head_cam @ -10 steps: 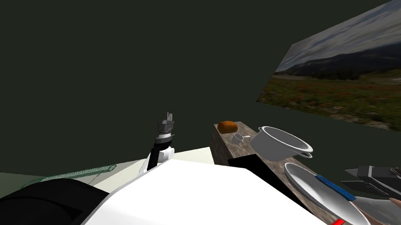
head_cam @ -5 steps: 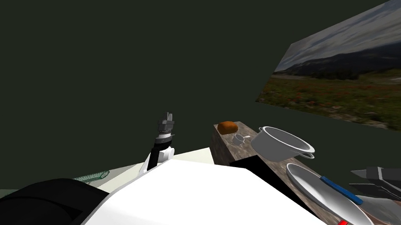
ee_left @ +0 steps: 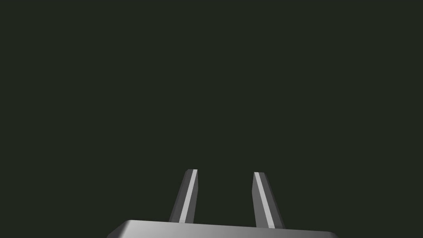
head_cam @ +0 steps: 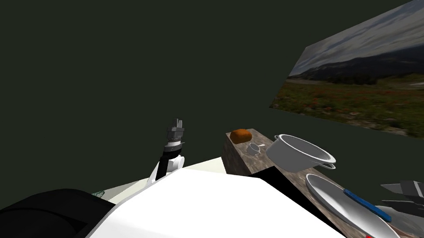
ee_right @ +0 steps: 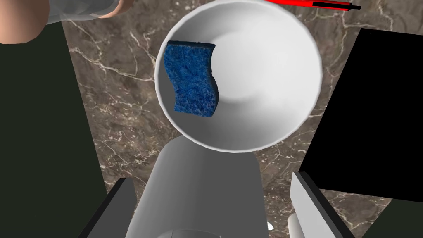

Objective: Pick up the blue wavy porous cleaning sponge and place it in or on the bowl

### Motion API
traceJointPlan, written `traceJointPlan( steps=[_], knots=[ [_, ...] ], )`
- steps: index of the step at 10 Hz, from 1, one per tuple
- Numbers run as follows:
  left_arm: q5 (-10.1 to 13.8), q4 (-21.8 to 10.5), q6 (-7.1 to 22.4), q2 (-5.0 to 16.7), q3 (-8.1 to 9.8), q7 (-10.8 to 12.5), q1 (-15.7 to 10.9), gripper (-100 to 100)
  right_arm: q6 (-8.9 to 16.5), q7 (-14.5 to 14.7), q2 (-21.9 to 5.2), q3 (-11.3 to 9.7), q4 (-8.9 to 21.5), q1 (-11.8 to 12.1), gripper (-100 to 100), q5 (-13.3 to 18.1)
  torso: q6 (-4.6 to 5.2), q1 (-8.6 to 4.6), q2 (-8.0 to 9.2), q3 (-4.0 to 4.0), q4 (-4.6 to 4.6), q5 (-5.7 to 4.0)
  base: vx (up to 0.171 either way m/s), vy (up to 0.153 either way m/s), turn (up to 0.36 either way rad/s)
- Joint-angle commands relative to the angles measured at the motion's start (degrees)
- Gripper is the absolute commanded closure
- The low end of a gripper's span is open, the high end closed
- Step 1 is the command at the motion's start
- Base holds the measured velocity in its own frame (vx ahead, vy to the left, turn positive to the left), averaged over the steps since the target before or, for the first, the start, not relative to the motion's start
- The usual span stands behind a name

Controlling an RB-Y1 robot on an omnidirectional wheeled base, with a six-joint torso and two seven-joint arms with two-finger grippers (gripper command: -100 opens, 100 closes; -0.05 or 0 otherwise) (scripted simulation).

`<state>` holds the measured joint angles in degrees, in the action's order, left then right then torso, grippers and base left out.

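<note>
The blue wavy sponge (ee_right: pixel 192 78) lies inside the white bowl (ee_right: pixel 285 53), against its inner wall. In the head view the sponge (head_cam: pixel 366 204) rests on the far side of the shallow bowl (head_cam: pixel 338 208) on the marbled counter. My right gripper (ee_right: pixel 210 178) hovers above the bowl's edge, open, with nothing between its fingers (ee_right: pixel 113 206). Its dark body (head_cam: pixel 413 198) is at the head view's right edge. My left gripper (head_cam: pixel 177 124) points upward in front of the dark wall, its fingers (ee_left: pixel 189 194) apart and holding nothing.
A grey pot (head_cam: pixel 300 152) stands beside the bowl, farther along the counter. A small cup (head_cam: pixel 252 148) and a brown loaf (head_cam: pixel 240 135) sit at the counter's far end. A red-handled tool (ee_right: pixel 310 3) lies by the bowl. A black area (ee_right: pixel 371 115) borders the counter.
My right gripper has hardly moved and stays above the bowl. The sponge stays in the bowl. The head view has shifted slightly, and the left arm is still.
</note>
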<state>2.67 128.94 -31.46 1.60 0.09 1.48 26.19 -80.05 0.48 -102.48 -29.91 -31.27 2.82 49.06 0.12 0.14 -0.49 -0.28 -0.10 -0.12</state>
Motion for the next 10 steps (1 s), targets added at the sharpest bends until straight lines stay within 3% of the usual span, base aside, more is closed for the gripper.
traceJointPlan(
  steps=[1,2,4,5,10],
  knots=[
    [0.00,0.00,0.00,0.00,0.00,0.00,0.00,0,-1.54,0.60,0.64,0.17,1.92,-1.36,-100,2.02,0.00,0.00,0.00,0.00,0.00,0.00,0.064,0.030,-0.087],
    [0.00,0.00,0.00,0.00,0.00,0.00,0.00,0,-4.42,1.86,2.59,0.64,4.89,-5.06,-100,5.32,-0.03,0.01,-0.01,-0.01,-0.01,0.01,0.078,0.057,-0.144],
    [0.00,0.00,0.00,0.00,0.00,0.00,0.00,0,-4.32,1.80,2.43,0.55,5.29,-4.79,-100,5.46,-0.04,0.09,-0.03,-0.03,-0.02,0.04,0.046,0.034,-0.055],
    [0.00,0.00,0.00,0.00,0.00,0.00,-0.01,0,-4.58,1.93,2.48,0.56,5.49,-4.89,0,5.64,-0.06,0.00,0.07,0.03,0.00,0.02,0.000,0.000,0.000],
    [0.00,0.00,0.00,0.00,0.00,0.00,-0.01,0,-4.56,1.91,2.48,0.56,5.47,-4.88,0,5.62,-0.04,-0.10,0.21,0.11,0.04,-0.01,0.000,0.000,0.000]
  ],
)
